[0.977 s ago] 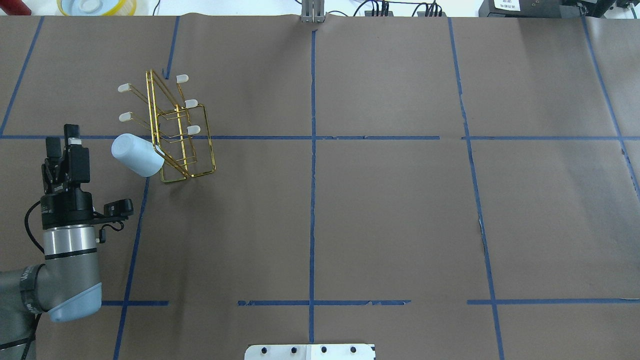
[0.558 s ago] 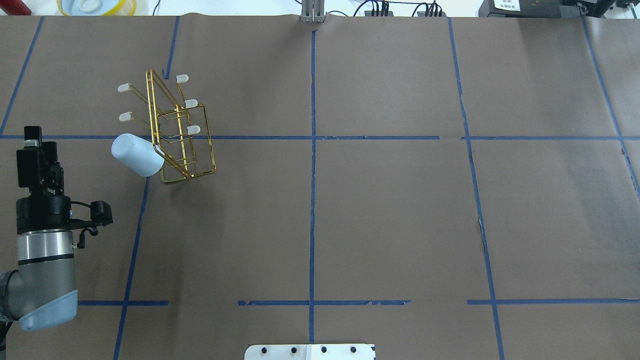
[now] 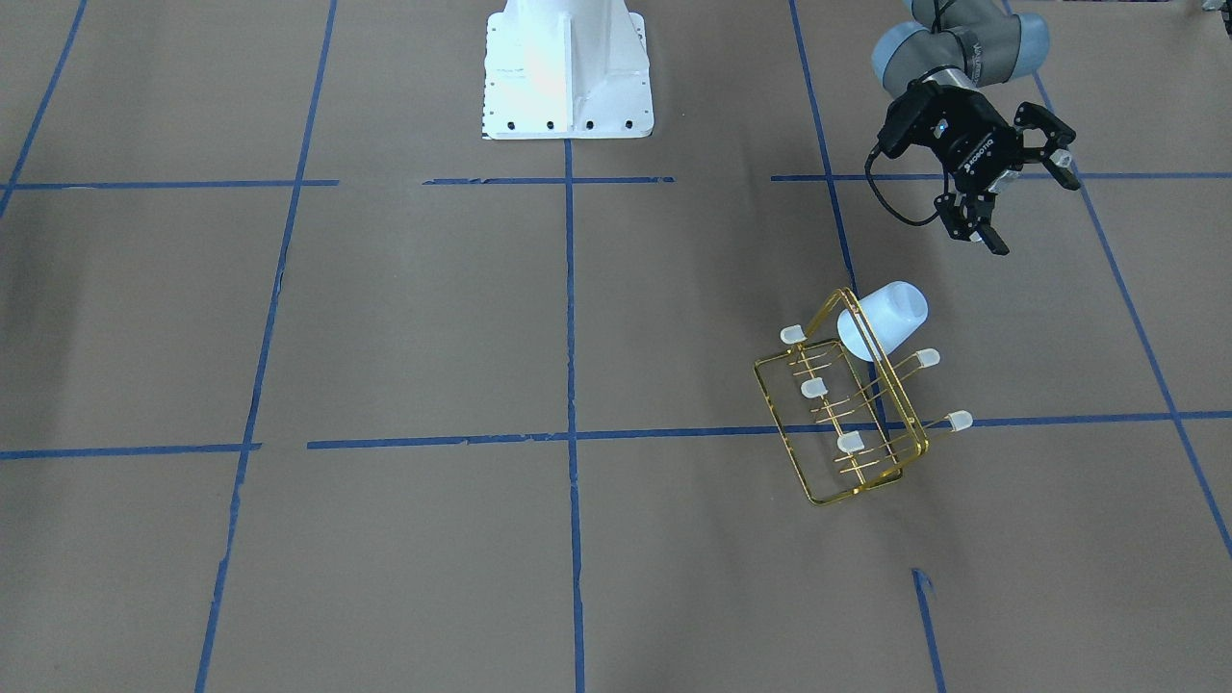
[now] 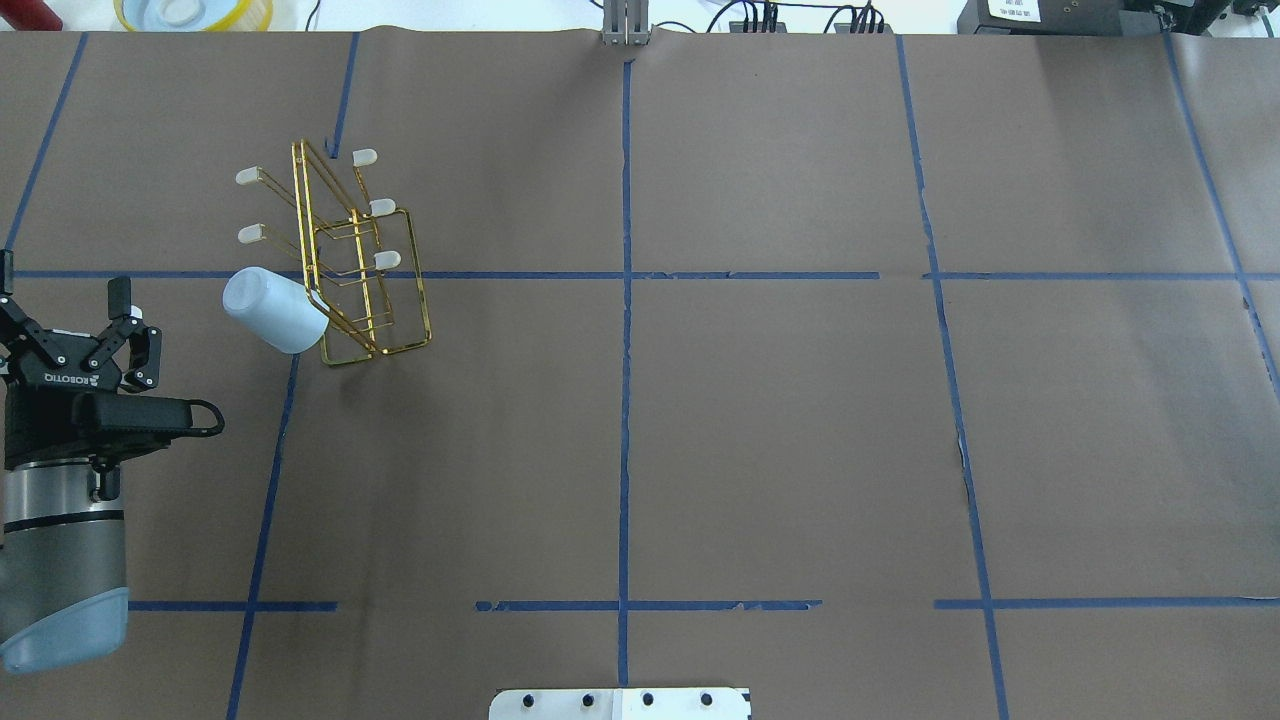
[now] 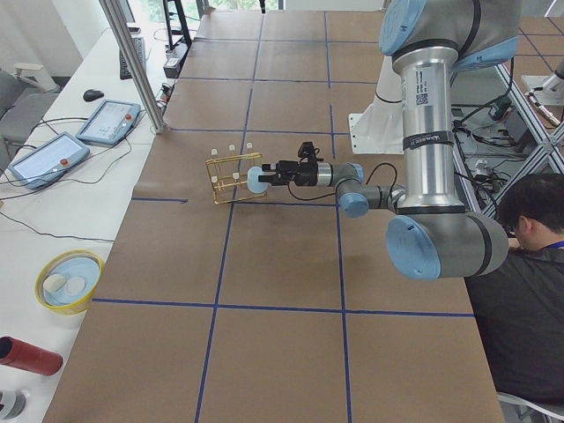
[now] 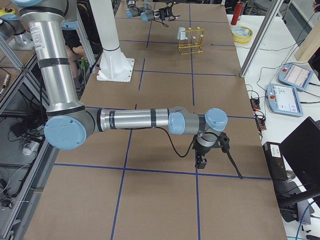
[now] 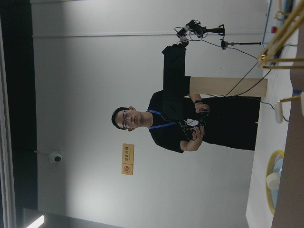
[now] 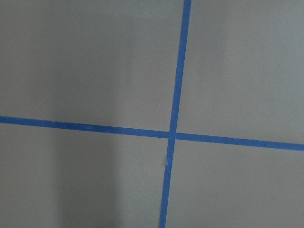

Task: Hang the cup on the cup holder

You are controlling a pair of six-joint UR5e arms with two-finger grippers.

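Note:
The pale blue-white cup sits tilted over a prong at the near left corner of the gold wire cup holder, its closed end pointing away from the rack. Both also show in the front view, the cup and the cup holder. My left gripper is open and empty, off to the left of the cup and apart from it; the front view shows it too. My right gripper shows only in the right side view; it is empty, but I cannot tell whether it is open or closed.
A yellow-rimmed bowl and a red cylinder lie beyond the table's far left edge. The white base plate is at the near middle. An operator sits beside the robot. Tablets lie on the side bench.
My left arm has drawn back to the left, away from the cup, and its wrist has turned so the spread fingers now show. The cup has stayed on the rack.

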